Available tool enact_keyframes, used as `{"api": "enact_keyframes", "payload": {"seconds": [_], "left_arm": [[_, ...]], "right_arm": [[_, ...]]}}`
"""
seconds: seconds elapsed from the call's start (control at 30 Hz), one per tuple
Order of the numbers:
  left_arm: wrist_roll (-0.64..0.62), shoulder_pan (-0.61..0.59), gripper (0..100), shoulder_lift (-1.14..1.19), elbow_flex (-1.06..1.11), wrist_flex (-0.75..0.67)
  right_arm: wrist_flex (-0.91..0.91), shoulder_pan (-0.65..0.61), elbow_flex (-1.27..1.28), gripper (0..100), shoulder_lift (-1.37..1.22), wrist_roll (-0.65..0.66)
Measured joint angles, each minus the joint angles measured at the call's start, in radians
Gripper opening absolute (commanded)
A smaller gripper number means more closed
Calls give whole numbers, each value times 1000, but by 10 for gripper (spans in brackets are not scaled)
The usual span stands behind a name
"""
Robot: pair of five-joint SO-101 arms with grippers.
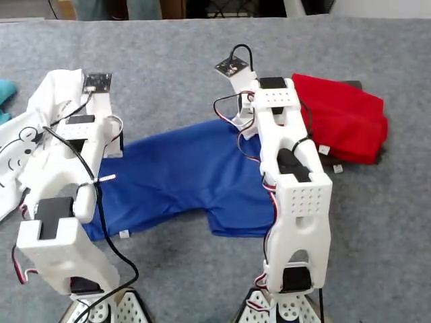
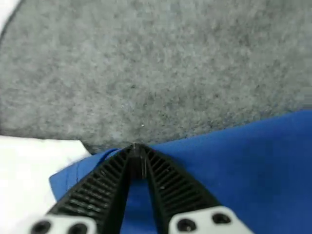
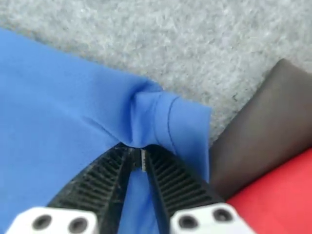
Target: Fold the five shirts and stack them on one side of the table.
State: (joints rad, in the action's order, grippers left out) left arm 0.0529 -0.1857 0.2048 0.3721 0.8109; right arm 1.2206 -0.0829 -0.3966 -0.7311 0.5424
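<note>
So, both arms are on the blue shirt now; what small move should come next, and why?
Probably move the left gripper out to the left a little while the right stays still, to pull the far edge straight. The left gripper and right gripper each look shut on the far edge of the blue shirt, which lies spread flat on the table.

Five cloth items lie on the tabletop (image 1: 202, 67): one blue shirt (image 1: 182, 175), one red shirt (image 1: 343, 118), one dark shirt (image 1: 353, 85), one white shirt (image 1: 47, 94) and one teal piece (image 1: 5, 91). There are two arms, each carrying one tool: the left tool (image 2: 139, 151) and the right tool (image 3: 140, 155).
</note>
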Motion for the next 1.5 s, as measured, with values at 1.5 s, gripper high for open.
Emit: {"api": "enact_keyframes", "payload": {"seconds": [1.5], "left_arm": [[-32,-218,29,-104,-235,327]], "right_arm": [[86,0,-146,15,-107,2]]}}
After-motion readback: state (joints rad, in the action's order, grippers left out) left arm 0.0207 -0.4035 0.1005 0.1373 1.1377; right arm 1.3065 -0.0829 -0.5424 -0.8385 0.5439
